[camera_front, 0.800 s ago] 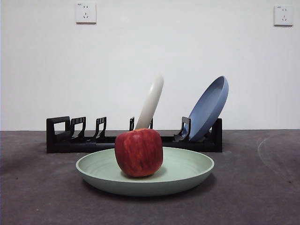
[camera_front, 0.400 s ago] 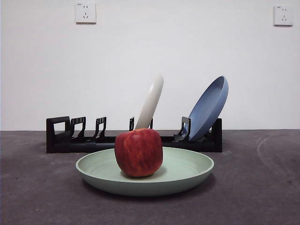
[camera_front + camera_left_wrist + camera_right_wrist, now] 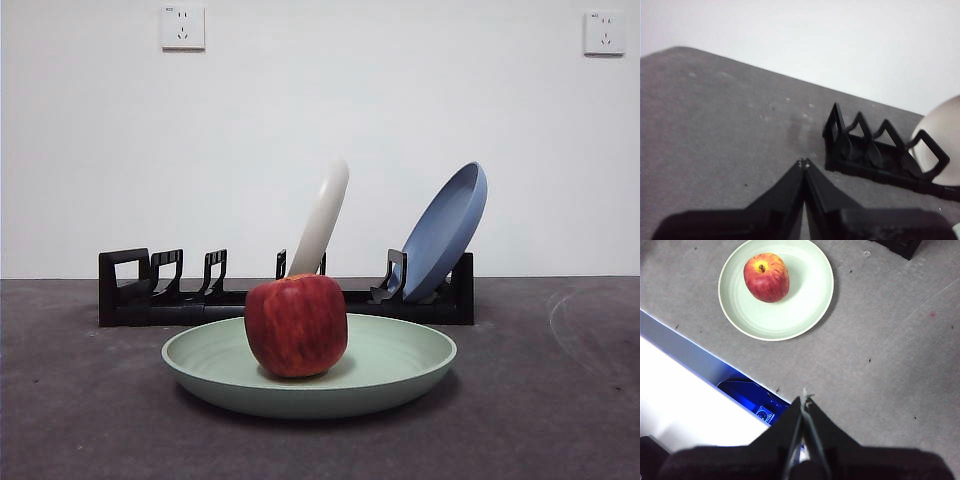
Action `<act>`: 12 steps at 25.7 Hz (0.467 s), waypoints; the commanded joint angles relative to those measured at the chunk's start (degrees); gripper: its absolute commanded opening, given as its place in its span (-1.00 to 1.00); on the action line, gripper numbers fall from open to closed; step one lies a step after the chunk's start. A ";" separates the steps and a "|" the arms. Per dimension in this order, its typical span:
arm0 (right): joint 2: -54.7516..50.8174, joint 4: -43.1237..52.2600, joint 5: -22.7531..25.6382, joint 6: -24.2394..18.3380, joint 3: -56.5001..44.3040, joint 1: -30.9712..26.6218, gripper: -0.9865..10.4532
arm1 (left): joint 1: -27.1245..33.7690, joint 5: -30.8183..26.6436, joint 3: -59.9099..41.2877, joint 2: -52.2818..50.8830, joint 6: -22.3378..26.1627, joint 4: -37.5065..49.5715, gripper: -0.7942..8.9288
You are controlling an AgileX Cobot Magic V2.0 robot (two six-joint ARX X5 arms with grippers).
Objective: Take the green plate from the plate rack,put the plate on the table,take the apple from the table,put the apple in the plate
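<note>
Well clear of the right gripper (image 3: 804,399), its jaws pressed together, the apple (image 3: 296,326) sat in the green plate (image 3: 400,365); the left gripper (image 3: 803,163), also closed, hung near the plate rack (image 3: 875,155).

**Dark grey table carrying a plate and a rack**

The table (image 3: 560,400) is a flat, dark grey, rough matte surface with faint scuffs and a pale curved mark toward 3 o'clock in the front view. Two things rest directly on it. The green plate (image 3: 400,375) lies flat near the front, about the middle of the surface. At 12 o'clock from it, just behind, the plate rack (image 3: 130,300) stands lengthwise across the table, its squared loop handle at the 9 o'clock end.
</note>
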 commanded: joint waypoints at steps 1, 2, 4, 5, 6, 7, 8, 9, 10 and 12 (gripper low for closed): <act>-0.02 -1.18 0.04 0.63 -0.22 0.04 -0.86 | 0.26 0.52 -1.27 -0.15 -0.33 1.92 -0.84; -0.02 -1.18 0.04 0.61 -0.22 0.04 -0.86 | 0.26 0.57 -1.27 -0.15 -0.33 1.79 -0.84; -0.02 -1.18 0.11 0.63 -0.22 0.04 -0.86 | 0.26 0.35 -1.27 -0.15 0.98 1.84 -0.84; -0.02 -1.16 0.11 0.61 -0.22 0.04 -0.85 | 0.26 0.35 -1.25 -0.15 2.21 1.81 -0.84; -0.02 -1.18 0.11 0.63 -0.22 0.04 -0.86 | 0.26 0.35 -1.25 -0.15 3.82 1.57 -0.84; -0.02 -1.18 0.11 0.63 -0.22 0.04 -0.86 | 0.26 0.39 -1.25 -0.15 5.22 1.14 -0.84; -0.02 -1.18 0.11 0.63 -0.22 0.04 -0.86 | 0.26 0.37 -1.25 -0.15 6.01 0.37 -0.84; -0.02 -1.18 0.09 0.63 -0.22 0.04 -0.86 | 0.26 0.37 -1.25 -0.15 6.91 -1.11 -0.84; -0.02 -1.18 0.11 0.63 -0.22 0.04 -0.86 | 0.26 0.37 -1.27 -0.15 7.21 -2.56 -0.84; -0.02 -1.18 0.11 0.63 -0.22 0.04 -0.86 | 0.26 0.85 -1.25 -0.15 7.82 -3.98 -0.84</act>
